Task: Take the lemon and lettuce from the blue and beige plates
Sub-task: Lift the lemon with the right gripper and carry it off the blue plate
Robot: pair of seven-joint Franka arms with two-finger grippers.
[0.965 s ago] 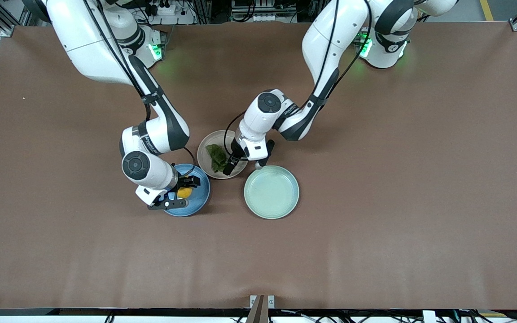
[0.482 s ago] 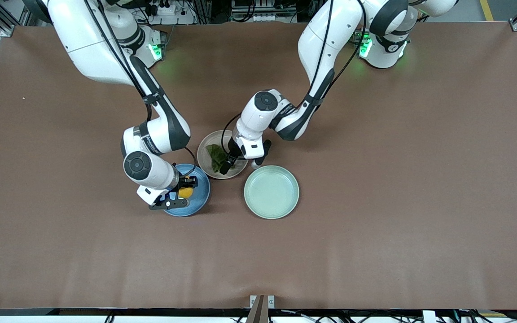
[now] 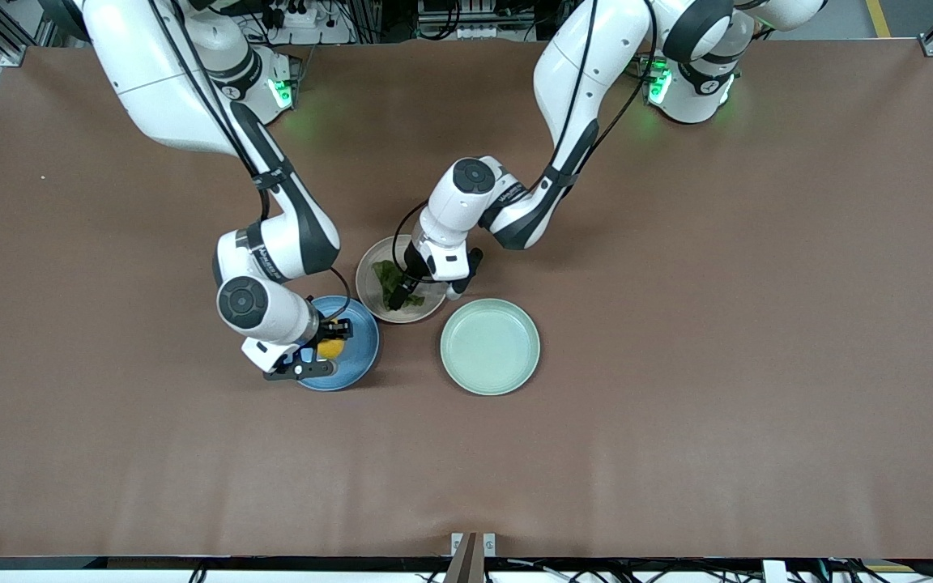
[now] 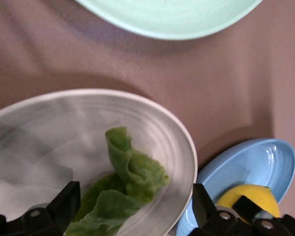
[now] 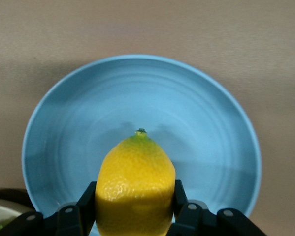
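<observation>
A yellow lemon (image 3: pixel 330 350) is over the blue plate (image 3: pixel 357 356). My right gripper (image 3: pixel 334 340) is shut on it; in the right wrist view both fingers (image 5: pixel 179 199) press the sides of the lemon (image 5: pixel 136 177) above the blue plate (image 5: pixel 137 93). Green lettuce (image 3: pixel 388 279) lies in the beige plate (image 3: pixel 369 271). My left gripper (image 3: pixel 403 293) is low over it and open. In the left wrist view the gripper (image 4: pixel 132 211) straddles the lettuce (image 4: pixel 130 179), one finger (image 4: pixel 63 201) over the beige plate (image 4: pixel 184 147), the other at its rim.
An empty pale green plate (image 3: pixel 490 346) stands beside the beige plate, nearer to the front camera and toward the left arm's end. The blue and beige plates nearly touch. Brown table (image 3: pixel 717 324) lies all around.
My left gripper has moved slightly over the lettuce, staying at the same height. My right gripper has stayed at the lemon, shifting only slightly.
</observation>
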